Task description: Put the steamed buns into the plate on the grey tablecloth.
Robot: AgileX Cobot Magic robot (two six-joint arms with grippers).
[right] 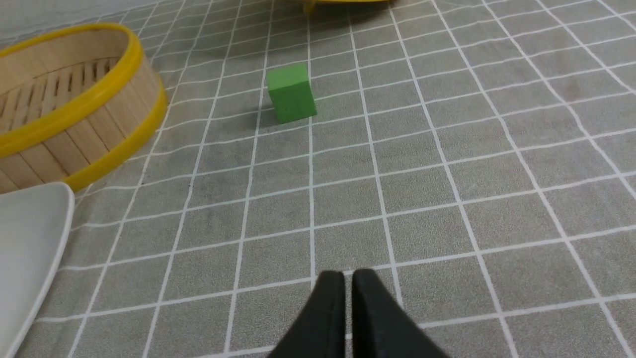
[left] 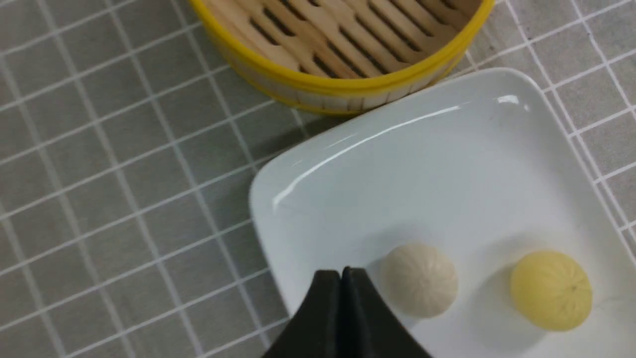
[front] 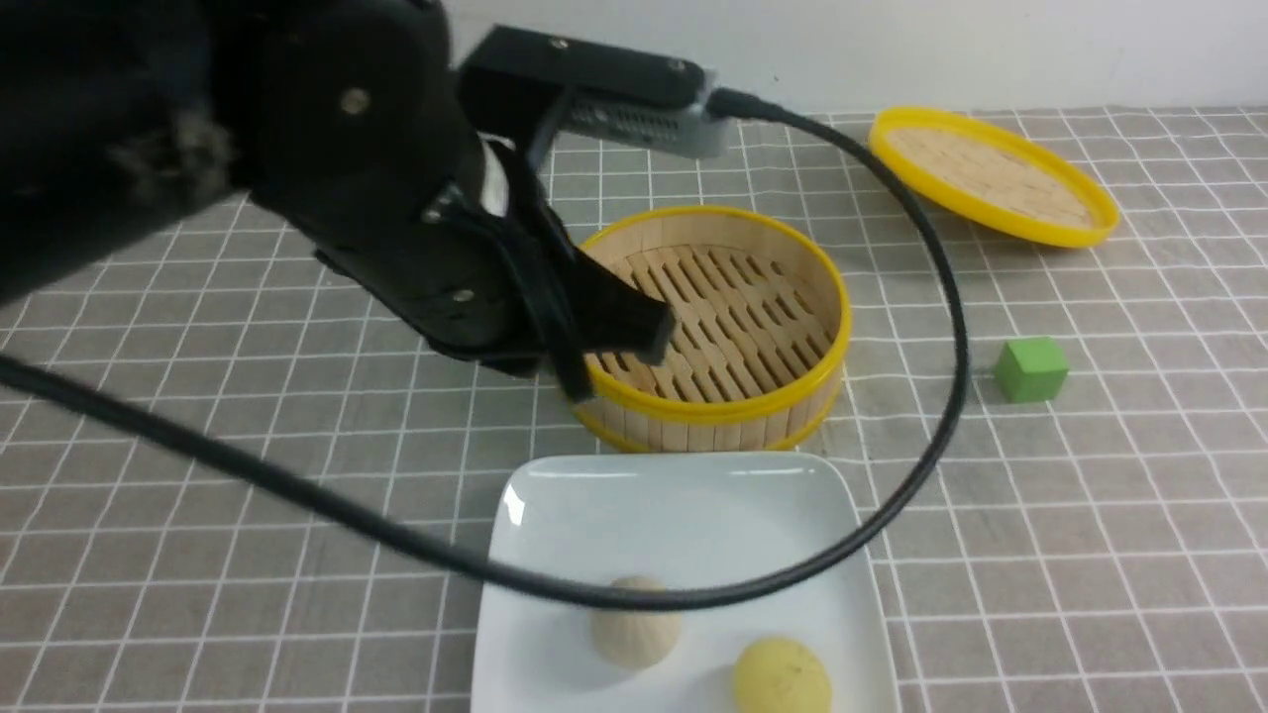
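Observation:
The white square plate (front: 684, 505) lies on the grey tablecloth (front: 1090, 515) at the front centre. The pale bun (front: 636, 622) and the yellow bun (front: 783, 676) sit side by side in its near part. In the left wrist view the pale bun (left: 420, 280) and yellow bun (left: 551, 290) rest on the plate (left: 397, 164). My left gripper (left: 342, 272) is shut and empty, hovering above the plate's edge beside the pale bun; in the front view it (front: 634, 342) hangs in front of the steamer. My right gripper (right: 348, 276) is shut and empty over bare cloth.
The open bamboo steamer (front: 713, 327) stands empty just behind the plate. Its lid (front: 994, 176) lies at the back right. A green cube (front: 1031, 369) sits right of the steamer, ahead of my right gripper (right: 291, 93). A black cable (front: 931, 416) loops over the plate.

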